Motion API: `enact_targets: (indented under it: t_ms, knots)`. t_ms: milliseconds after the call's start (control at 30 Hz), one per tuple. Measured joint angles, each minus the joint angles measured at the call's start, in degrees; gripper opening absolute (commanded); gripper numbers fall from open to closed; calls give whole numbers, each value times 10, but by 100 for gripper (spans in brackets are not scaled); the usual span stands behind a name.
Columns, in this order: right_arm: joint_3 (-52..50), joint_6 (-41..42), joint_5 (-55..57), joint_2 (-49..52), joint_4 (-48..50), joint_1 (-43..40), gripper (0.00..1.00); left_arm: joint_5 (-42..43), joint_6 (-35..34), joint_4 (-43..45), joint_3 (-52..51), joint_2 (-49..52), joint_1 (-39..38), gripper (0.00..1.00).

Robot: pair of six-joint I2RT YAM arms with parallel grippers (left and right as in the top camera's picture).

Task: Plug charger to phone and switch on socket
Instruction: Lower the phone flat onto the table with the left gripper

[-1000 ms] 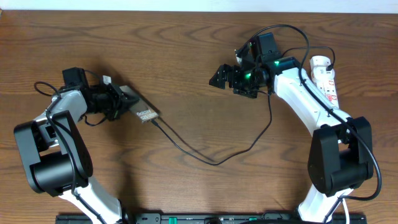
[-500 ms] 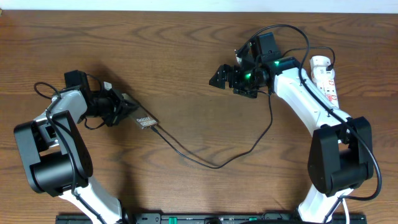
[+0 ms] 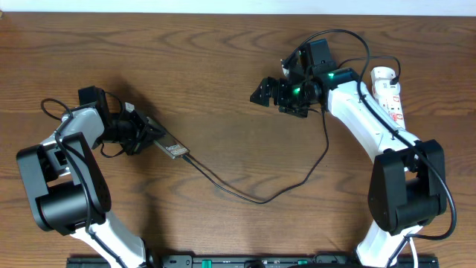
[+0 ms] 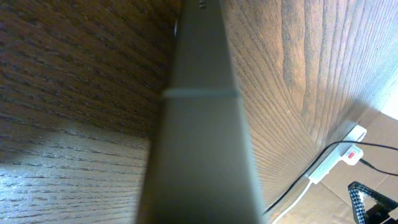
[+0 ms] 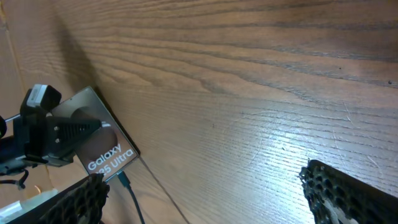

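Observation:
My left gripper (image 3: pixel 140 134) is shut on the phone (image 3: pixel 168 144) and holds it tilted onto its edge just above the table. In the left wrist view the phone's dark edge (image 4: pixel 199 124) fills the middle. The right wrist view shows its bronze face with "Galaxy Ultra" (image 5: pixel 104 152). The charger (image 3: pixel 260 197) has its tip in the phone's lower end (image 5: pixel 124 180). It loops across the table towards the right arm. The socket (image 3: pixel 388 93) lies at the far right, beside the right arm. My right gripper (image 3: pixel 269 91) is open and empty above the table (image 5: pixel 217 196).
The socket with its white cord also shows far off in the left wrist view (image 4: pixel 348 154). Thick black robot cables arch over the right arm (image 3: pixel 349 37). A black bar (image 3: pixel 245 261) runs along the front edge.
The left gripper has turned the phone a little further onto its edge and shifted it slightly towards the front. The charger's near end followed. The right arm has not moved.

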Motion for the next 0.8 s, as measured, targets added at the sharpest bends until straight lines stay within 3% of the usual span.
enact_targets:
  t_ms: [633,767,800]
  knots:
    - [0,0,0,0,0,0,99,0,9,-9,0,0,0,12]
    - [0,0,0,0,0,0,99,0,9,-12,0,0,0,17]
    - [0,0,0,0,0,0,99,0,8,-13,0,0,0,22]
